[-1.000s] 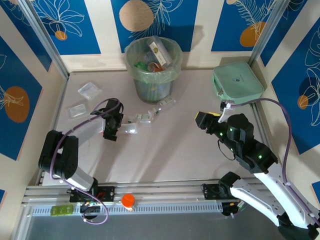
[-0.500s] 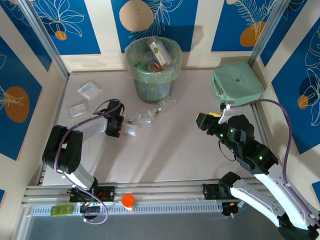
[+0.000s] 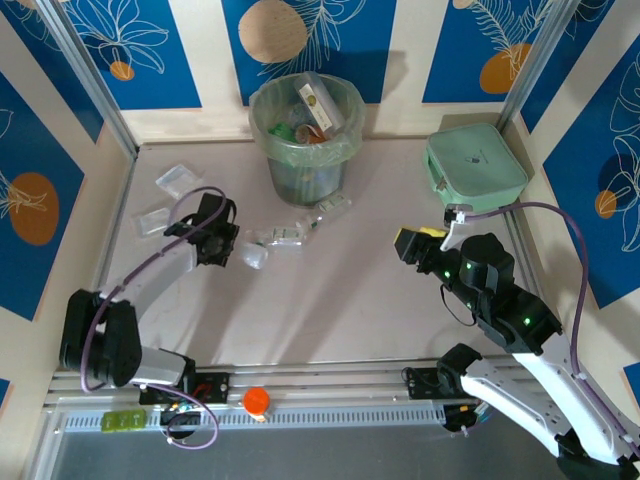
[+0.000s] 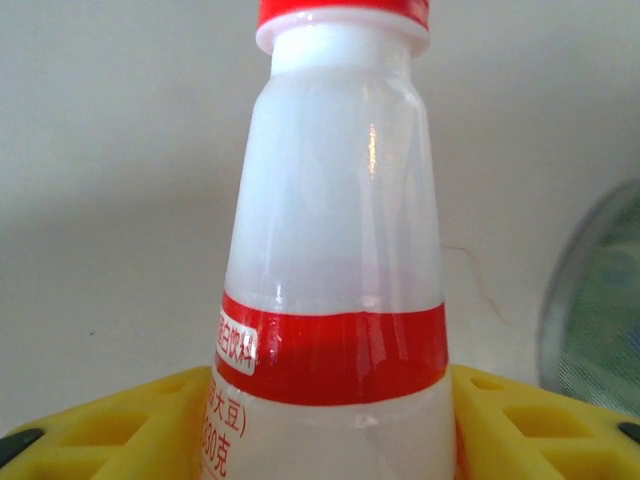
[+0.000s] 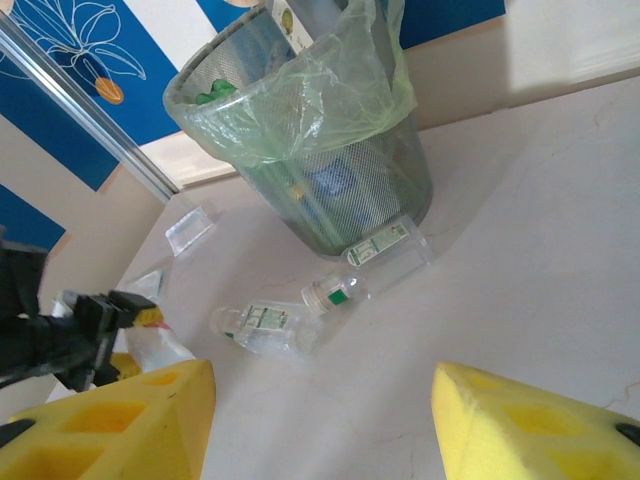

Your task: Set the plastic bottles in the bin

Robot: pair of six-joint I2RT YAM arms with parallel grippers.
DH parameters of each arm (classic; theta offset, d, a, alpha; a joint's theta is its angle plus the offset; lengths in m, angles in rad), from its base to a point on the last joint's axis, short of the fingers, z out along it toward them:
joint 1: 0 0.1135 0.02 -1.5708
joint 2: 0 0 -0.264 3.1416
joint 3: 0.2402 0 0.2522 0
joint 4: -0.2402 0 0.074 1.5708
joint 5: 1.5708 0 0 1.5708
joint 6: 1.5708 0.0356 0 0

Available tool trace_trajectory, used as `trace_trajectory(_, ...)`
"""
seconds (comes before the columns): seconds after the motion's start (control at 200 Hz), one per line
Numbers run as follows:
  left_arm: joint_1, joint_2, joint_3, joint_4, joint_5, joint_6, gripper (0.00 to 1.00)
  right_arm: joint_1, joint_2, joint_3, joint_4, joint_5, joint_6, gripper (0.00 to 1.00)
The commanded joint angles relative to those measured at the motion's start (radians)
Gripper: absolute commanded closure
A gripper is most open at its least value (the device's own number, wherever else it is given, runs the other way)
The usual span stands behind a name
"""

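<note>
- The tabletop [image 3: 350, 300] carries everything.
- One bin [image 3: 300, 170], a round grey mesh wastebasket with a pale green liner, stands far centre. Several bottles are inside it, too jumbled to count.
- One mint green square box [image 3: 475, 165] sits far right, apart from the work.
- The left gripper [image 3: 228, 248] is near-left of the bin. In its wrist view the yellow jaws press on both sides of one red-labelled bottle [image 4: 335, 300].
- That bottle's long axis runs straight out of the jaws, red cap leading. The bin lies far and right of it, so I judge the coming carry goes that way, and the left arm is the nearer one.
- The right gripper [image 5: 322, 370] hangs right of centre, well away from the bin. Its jaws are spread wide with nothing between them.
- Two clear bottles, as far as I can tell, lie on their sides between the left jaws and the bin's foot [image 5: 385, 248] [image 5: 262, 322]. The one nearer the bin slants from near-left to far-right.
- Two flat clear trays [image 3: 178, 178] [image 3: 152, 220] lie far left.
</note>
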Motion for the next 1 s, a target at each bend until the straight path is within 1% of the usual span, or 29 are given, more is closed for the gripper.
trace_trajectory(0.0, 0.012, -0.082, 0.09, -0.092, -0.064, 0.177, 0.43, 0.007, -0.013, 0.002, 0.0, -0.036, -0.018, 0.41)
trace_trajectory(0.085, 0.013, -0.109, 0.155, -0.068, -0.048, 0.292, 0.44, 0.007, -0.012, -0.002, 0.013, -0.063, -0.033, 0.41)
trace_trajectory(0.17, 0.013, -0.098, 0.268, -0.067, -0.026, 0.386, 0.45, 0.007, -0.008, -0.004, 0.021, -0.067, -0.042, 0.41)
trace_trajectory(0.275, 0.011, -0.042, 0.438, -0.057, -0.004, 0.481, 0.46, 0.007, -0.004, -0.005, 0.025, -0.068, -0.045, 0.41)
trace_trajectory(0.33, 0.007, 0.014, 0.535, -0.061, 0.008, 0.519, 0.47, 0.008, 0.002, -0.006, 0.031, -0.075, -0.047, 0.41)
trace_trajectory(0.445, 0.004, 0.155, 0.742, -0.063, 0.081, 0.546, 0.5, 0.009, 0.024, 0.003, 0.025, -0.091, -0.05, 0.41)
trace_trajectory(0.555, -0.003, 0.296, 0.931, -0.068, 0.108, 0.558, 0.51, 0.01, 0.04, 0.014, 0.021, -0.102, -0.054, 0.41)
trace_trajectory(0.855, -0.026, 0.638, 1.386, -0.122, 0.104, 0.57, 0.53, 0.029, 0.058, 0.002, 0.014, -0.135, -0.025, 0.41)
trace_trajectory(0.995, -0.068, 0.765, 1.61, -0.165, 0.071, 0.625, 0.52, 0.053, 0.075, -0.015, 0.017, -0.138, -0.01, 0.41)
